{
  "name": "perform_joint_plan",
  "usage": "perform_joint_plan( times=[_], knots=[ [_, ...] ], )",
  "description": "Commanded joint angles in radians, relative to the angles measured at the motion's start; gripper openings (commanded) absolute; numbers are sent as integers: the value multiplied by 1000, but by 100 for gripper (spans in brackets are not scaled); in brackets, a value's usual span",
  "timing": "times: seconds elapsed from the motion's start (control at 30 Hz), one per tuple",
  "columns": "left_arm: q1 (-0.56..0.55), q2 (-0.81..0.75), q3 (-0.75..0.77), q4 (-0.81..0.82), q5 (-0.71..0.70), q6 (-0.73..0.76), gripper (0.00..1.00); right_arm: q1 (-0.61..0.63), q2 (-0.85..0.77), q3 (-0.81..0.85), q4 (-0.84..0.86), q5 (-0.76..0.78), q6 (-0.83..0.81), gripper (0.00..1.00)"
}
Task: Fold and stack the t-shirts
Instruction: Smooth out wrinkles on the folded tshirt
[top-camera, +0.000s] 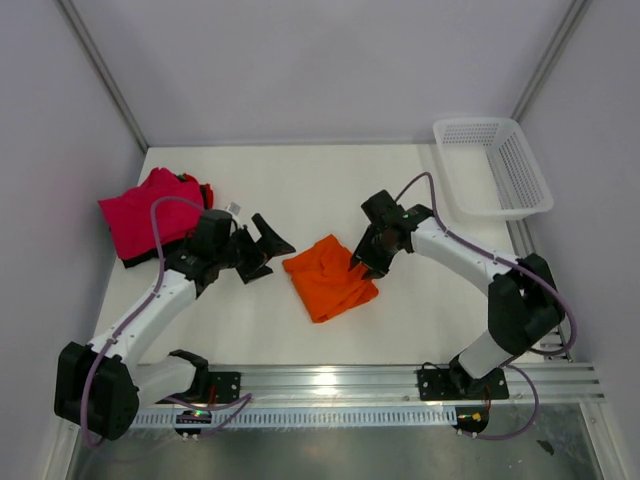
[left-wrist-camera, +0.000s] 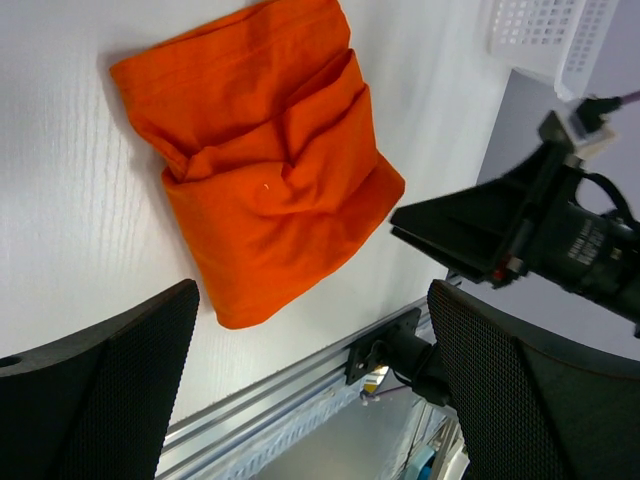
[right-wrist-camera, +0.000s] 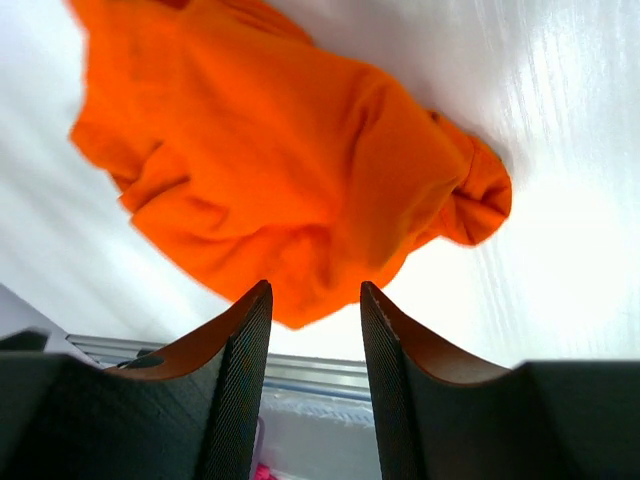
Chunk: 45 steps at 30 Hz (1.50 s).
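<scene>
Right gripper (top-camera: 358, 265) half-parted over the folded orange cloth t-shirt (top-camera: 325, 282), seemingly empty; left gripper (top-camera: 275, 258) gaping; a shallow pinch could unfold it.

Item count, by kind.

Soft cloth t-shirts: two confirmed. That is one bright orange cloth t-shirt (top-camera: 330, 278) and one magenta-pink cloth t-shirt (top-camera: 145, 215). One dark strip of cloth (top-camera: 128, 262) shows under the pink one. I cannot tell whether it is a third shirt, so I do not add it to the count.

White plastic mesh basket (top-camera: 520, 170), rectangular: one.

White flat bench (top-camera: 300, 180): one.

My white arms with black joints: two.

Tools: two, one per arm, my left tool (top-camera: 265, 245) and my right tool (top-camera: 362, 262). Each tool has two black fingers, four in total.
</scene>
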Motion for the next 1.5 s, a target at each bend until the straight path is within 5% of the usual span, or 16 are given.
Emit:
perform_joint_plan(
  times=[0.0, 0.2, 0.33, 0.67, 1.1, 1.47],
  knots=[
    [-1, -22, -14, 19, 8, -6, 99, 14, -140, 81, -111, 93, -45, 45],
    [-1, -28, -18, 13, 7, -3, 99, 42, -273, 57, -139, 112, -53, 45],
    [-1, -22, -21, 24, 8, -6, 99, 56, -313, -49, 123, 77, -235, 45],
    [-1, -39, -24, 14, -12, -9, 99, 56, -58, -29, 394, -45, -543, 45],
    [-1, -84, -71, -2, -48, -21, 99, 56, 88, 14, 558, -246, -530, 45],
    [-1, -62, -63, -12, -51, -13, 99, 56, 241, 35, 429, -195, -593, 45]
  ],
)
